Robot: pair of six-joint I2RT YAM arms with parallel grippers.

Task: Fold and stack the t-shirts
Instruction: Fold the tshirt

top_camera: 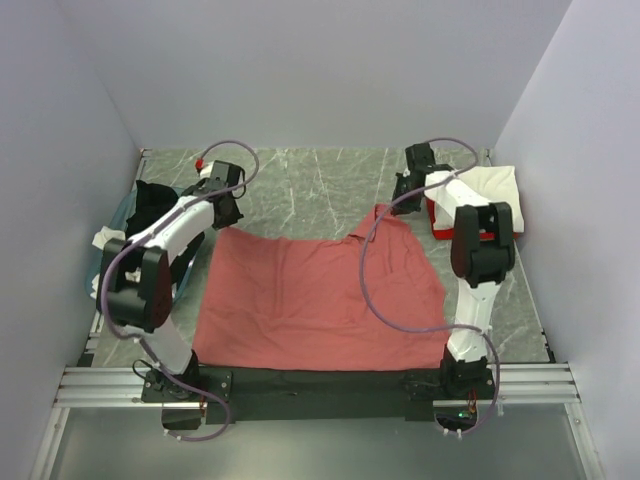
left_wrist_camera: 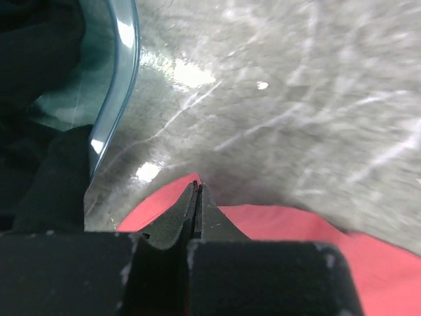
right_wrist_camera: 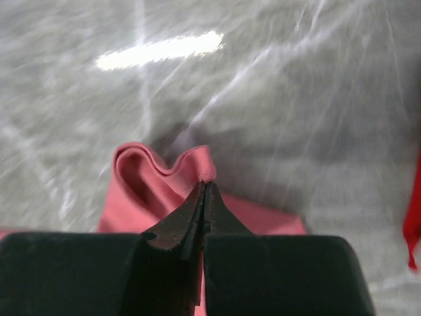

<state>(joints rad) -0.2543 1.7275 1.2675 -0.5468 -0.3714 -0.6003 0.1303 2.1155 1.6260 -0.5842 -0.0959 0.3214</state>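
1. The grey marbled bench (top_camera: pixel 310 185) carried everything.
2. The salmon-pink t-shirt (top_camera: pixel 310 295) lay spread across the bench's middle, its hem along the near edge.
3. A teal basin (left_wrist_camera: pixel 122 79) sat at the left edge with a black t-shirt (top_camera: pixel 155 200) in it.
4. In the far right corner, a white t-shirt (top_camera: pixel 495 185) lay on a red one (top_camera: pixel 440 220).
5. The left gripper (left_wrist_camera: pixel 197 191) was closed tight, pinching the pink shirt's far left corner.
6. The right gripper (right_wrist_camera: pixel 205 187) was also closed, nipping a raised fold at the shirt's far right.
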